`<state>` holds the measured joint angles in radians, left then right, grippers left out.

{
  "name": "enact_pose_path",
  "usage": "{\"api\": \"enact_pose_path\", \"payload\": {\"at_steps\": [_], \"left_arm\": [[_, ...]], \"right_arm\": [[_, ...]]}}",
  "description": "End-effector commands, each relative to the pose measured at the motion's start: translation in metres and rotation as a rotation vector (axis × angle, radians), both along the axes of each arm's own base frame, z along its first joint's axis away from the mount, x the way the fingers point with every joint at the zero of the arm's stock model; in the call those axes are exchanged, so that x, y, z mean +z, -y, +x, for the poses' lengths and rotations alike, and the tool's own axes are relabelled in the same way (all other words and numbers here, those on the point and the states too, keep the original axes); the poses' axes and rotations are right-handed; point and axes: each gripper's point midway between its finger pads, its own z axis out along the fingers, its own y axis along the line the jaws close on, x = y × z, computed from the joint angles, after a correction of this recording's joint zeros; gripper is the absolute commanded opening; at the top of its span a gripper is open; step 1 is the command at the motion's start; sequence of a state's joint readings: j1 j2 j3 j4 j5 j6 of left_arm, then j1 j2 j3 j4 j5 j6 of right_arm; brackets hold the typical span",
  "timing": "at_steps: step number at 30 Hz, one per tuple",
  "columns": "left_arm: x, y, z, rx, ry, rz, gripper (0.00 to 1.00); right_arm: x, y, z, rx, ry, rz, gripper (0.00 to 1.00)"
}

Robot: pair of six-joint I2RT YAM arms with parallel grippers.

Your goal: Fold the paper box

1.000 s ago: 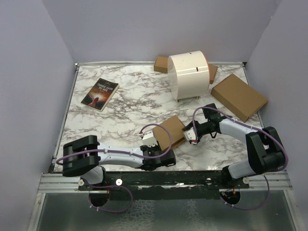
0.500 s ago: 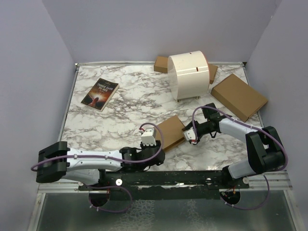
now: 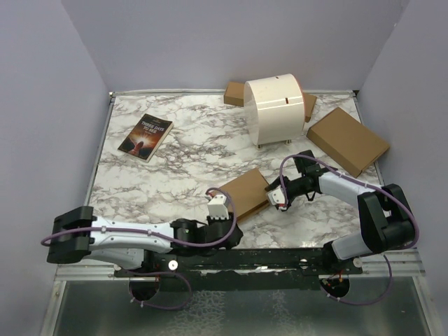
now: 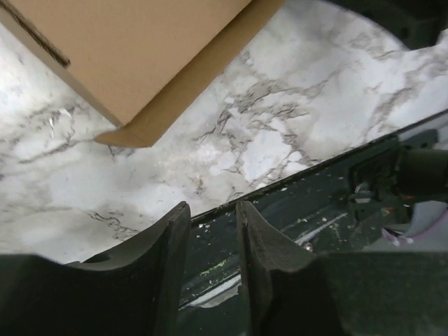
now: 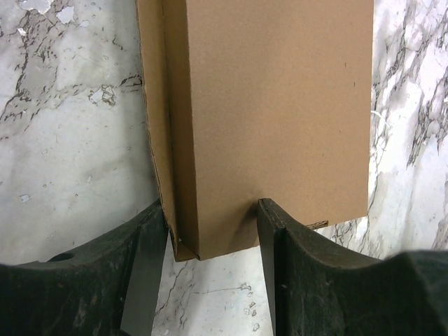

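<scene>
The paper box (image 3: 243,190) is a thin brown cardboard mailer lying near the front middle of the marble table. My right gripper (image 3: 274,196) is part open around its right end. In the right wrist view the fingers (image 5: 280,231) pinch the box's (image 5: 273,105) corner and folded side wall around the right gripper (image 5: 213,210). My left gripper (image 3: 225,231) sits low by the table's front edge, just in front of the box's near-left corner. In the left wrist view the left gripper (image 4: 212,210) is open a narrow way with nothing between its jaws. The box's (image 4: 140,49) corner lies apart from it, up and to the left.
A book (image 3: 145,136) lies at the back left. A white cylindrical holder (image 3: 274,110) stands at the back middle with cardboard pieces (image 3: 234,93) behind it. A larger brown box (image 3: 347,140) lies at the back right. The black rail (image 4: 336,189) runs along the front edge.
My left arm has risen a little and stretched out to the left. Its gripper has drawn back off the box's near-left corner toward the front edge. The right gripper keeps its hold.
</scene>
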<state>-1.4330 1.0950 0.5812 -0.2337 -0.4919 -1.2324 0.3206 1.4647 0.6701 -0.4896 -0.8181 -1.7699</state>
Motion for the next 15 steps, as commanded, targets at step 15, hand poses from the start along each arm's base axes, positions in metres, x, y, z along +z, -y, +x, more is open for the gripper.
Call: {"api": "enact_pose_path", "payload": {"at_steps": [15], "left_arm": [[-0.027, -0.01, 0.023, 0.647, -0.108, 0.034, 0.52]], "right_arm": [[-0.005, 0.0, -0.014, -0.004, -0.081, -0.002, 0.53]]}}
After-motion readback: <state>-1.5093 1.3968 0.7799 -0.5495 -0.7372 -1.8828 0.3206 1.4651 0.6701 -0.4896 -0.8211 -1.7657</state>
